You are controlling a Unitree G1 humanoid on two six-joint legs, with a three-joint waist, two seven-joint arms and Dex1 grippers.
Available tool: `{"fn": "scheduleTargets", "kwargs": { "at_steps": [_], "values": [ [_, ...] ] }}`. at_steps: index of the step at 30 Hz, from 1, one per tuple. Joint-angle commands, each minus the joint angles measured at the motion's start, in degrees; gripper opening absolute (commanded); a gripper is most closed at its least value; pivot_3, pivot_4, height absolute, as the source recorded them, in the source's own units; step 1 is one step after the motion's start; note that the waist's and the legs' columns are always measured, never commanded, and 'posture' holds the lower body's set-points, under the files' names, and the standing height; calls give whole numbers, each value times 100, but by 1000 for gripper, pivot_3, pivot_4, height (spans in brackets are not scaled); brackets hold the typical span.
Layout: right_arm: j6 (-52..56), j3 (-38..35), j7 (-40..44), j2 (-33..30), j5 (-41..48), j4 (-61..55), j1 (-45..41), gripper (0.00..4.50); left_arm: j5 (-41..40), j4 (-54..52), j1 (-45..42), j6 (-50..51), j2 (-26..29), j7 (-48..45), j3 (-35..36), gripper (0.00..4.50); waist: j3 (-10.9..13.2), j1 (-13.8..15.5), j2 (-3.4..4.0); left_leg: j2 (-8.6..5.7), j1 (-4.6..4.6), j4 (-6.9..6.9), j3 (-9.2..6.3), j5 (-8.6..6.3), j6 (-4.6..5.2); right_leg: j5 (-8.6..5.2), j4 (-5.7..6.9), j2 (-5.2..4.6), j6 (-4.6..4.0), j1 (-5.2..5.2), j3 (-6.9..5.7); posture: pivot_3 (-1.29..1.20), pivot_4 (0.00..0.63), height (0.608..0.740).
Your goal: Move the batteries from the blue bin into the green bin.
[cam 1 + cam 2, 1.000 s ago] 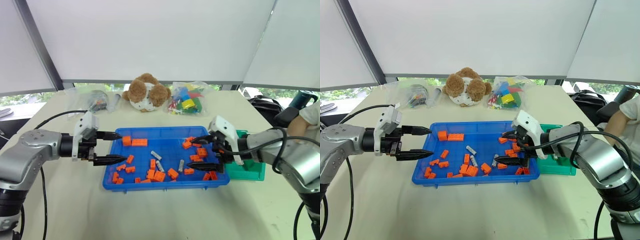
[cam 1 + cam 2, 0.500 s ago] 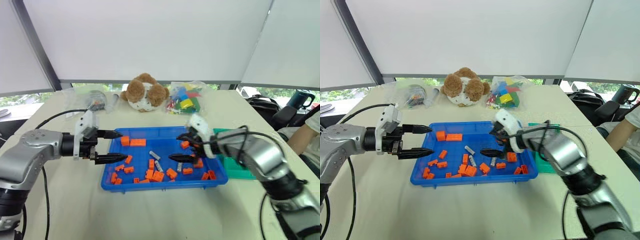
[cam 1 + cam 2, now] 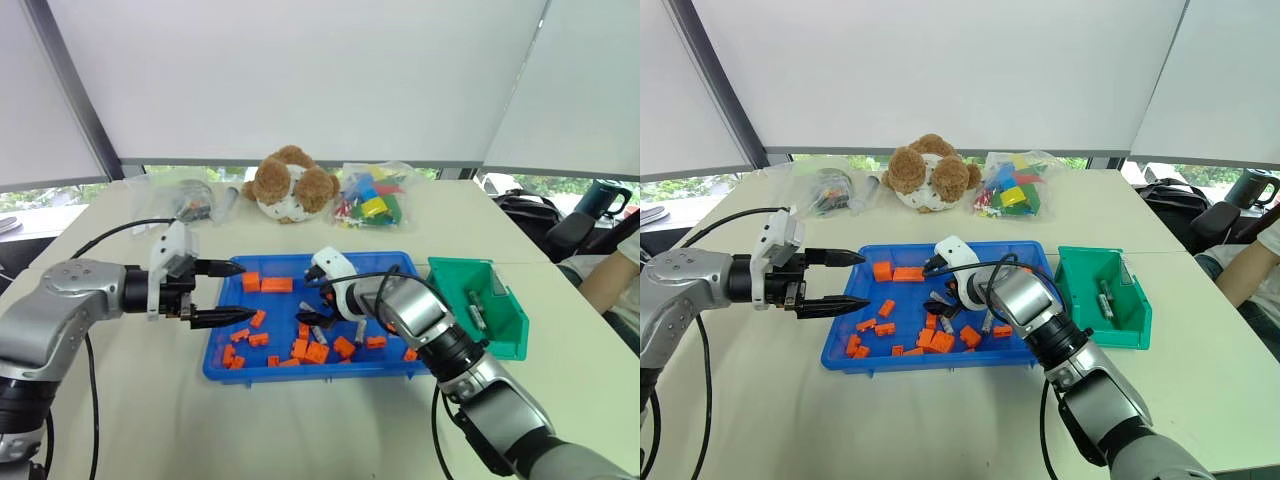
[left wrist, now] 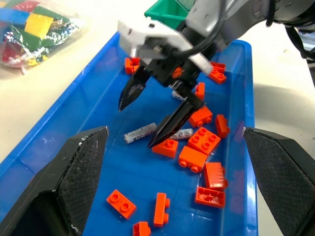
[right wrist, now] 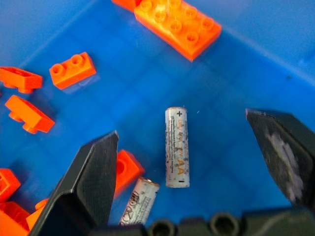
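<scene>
The blue bin sits mid-table, strewn with orange bricks. Three grey batteries lie on its floor near the middle; the left wrist view shows them too, batteries. My right gripper hangs open just above them, its fingers astride one battery without touching it, right gripper. My left gripper is open and empty over the bin's left edge. To the right of the blue bin stands the green bin with two grey batteries inside.
At the back of the table are a brown teddy bear, a clear bag of coloured bricks and another clear bag. A person's arm shows at the right edge. Cables trail from both arms.
My right gripper swept left from beside the green bin to the middle of the blue bin and sank over the batteries, still open. The left gripper stayed put.
</scene>
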Motion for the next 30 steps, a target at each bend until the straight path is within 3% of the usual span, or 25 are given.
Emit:
{"fn": "scheduleTargets", "kwargs": {
  "at_steps": [1,9,10,14,18,19,25,28,30],
  "values": [
    [-237,-93,-150,167,-259,359,-169,4441,-46,-253,40,-11,77,83,236,4500,0,-8,0,0,0,0,0,0,0,0,0,0,0,0,0,0,150,733],
    [-351,156,166,216,-557,564,-117,4441,-73,-309,63,19,65,136,220,4500,0,-90,0,0,0,-4,-2,1,-1,0,0,0,0,1,-2,0,150,733],
    [-344,152,199,221,-570,560,-104,4206,-72,-309,61,16,63,138,214,4500,0,-103,0,0,0,-4,-2,1,-1,0,1,0,0,1,-2,0,150,733],
    [-272,123,310,221,-610,443,-42,2655,-68,-315,67,3,55,147,190,4500,0,-111,0,0,1,-6,-2,1,-2,0,1,1,0,1,-2,0,150,733],
    [-143,95,415,207,-584,247,-8,444,-51,-290,41,-18,45,131,161,4500,0,-107,0,0,1,-6,-2,1,-2,0,1,0,0,1,-2,0,150,733],
    [-118,95,454,198,-577,197,-1,61,-48,-287,38,-22,42,129,155,4500,0,-107,0,0,1,-6,-2,1,-2,0,1,0,0,1,-2,0,150,733],
    [302,-666,299,98,-351,-561,-225,20,-40,-269,-16,-31,7,126,107,4500,1,-101,2,0,0,-7,-2,1,-2,0,1,0,0,-1,-2,0,150,733],
    [785,-1407,200,-212,-160,-1316,-352,20,-37,-267,-21,-35,-12,121,83,4500,1,-91,2,0,-4,-6,-2,1,-3,0,0,-1,0,-2,-2,0,150,733],
    [1141,-1947,175,-740,-99,-1863,-349,20,-30,-243,-46,-46,-46,110,38,4500,1,-61,2,0,-6,-6,-2,1,-2,0,0,-2,0,-4,-2,0,150,733]
  ]
}}
